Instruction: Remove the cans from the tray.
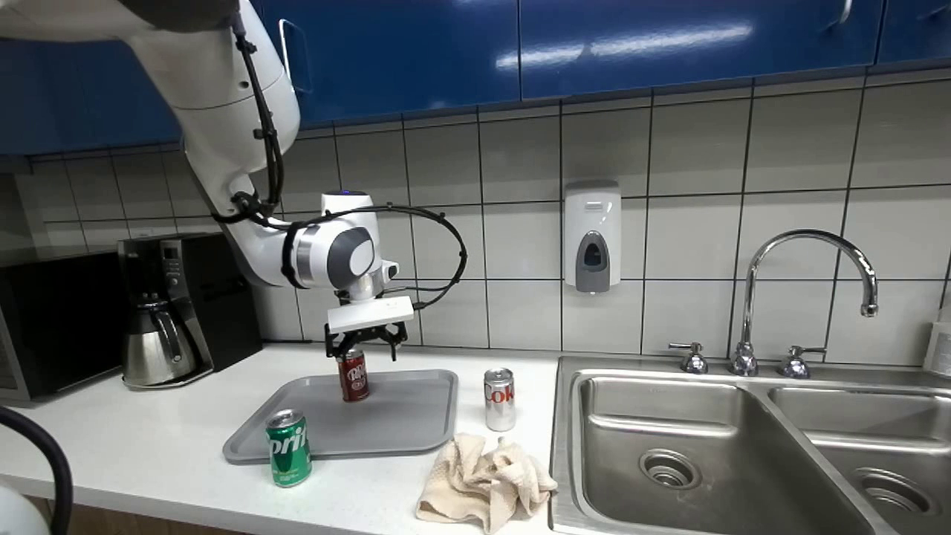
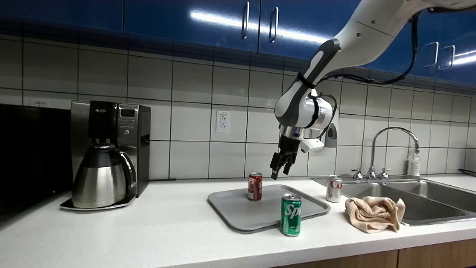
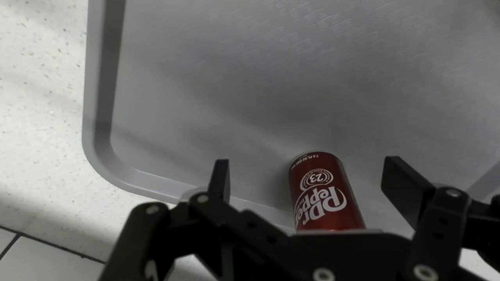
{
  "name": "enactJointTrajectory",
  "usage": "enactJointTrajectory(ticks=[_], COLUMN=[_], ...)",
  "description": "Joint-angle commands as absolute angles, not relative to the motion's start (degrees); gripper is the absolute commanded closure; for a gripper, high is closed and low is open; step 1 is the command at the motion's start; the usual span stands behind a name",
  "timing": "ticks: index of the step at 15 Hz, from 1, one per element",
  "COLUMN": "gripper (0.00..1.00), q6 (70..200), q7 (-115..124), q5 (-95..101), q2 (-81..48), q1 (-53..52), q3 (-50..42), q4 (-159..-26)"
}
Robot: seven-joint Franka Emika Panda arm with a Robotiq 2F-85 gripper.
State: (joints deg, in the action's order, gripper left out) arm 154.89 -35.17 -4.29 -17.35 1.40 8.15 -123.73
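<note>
One dark red can (image 2: 255, 187) stands on the grey tray (image 2: 242, 215).
The gripper (image 2: 280, 174) hangs above, jaws spread; a green can (image 2: 290, 216) and a silver-white can (image 2: 334, 190) stand beside it on the counter (image 2: 167, 234).

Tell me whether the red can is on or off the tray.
On: in both exterior views the red can stands upright within the tray, and the wrist view shows tray floor beside its base.
</note>
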Motion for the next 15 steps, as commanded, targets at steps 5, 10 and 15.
enactJointTrajectory(ticks=[5,10,15], gripper=[0.0,0.0,0.0], q6=[152.08,149.25,147.8], q7=[-33.16,-32.36,-29.35], q5=[-0.89,-0.88,0.74], q2=[-20.19,-20.7,-21.99], q1=[0.37,-0.7,-2.27], q3=[8.94,9.36,8.73], q4=[-119.64,-118.01,-115.93])
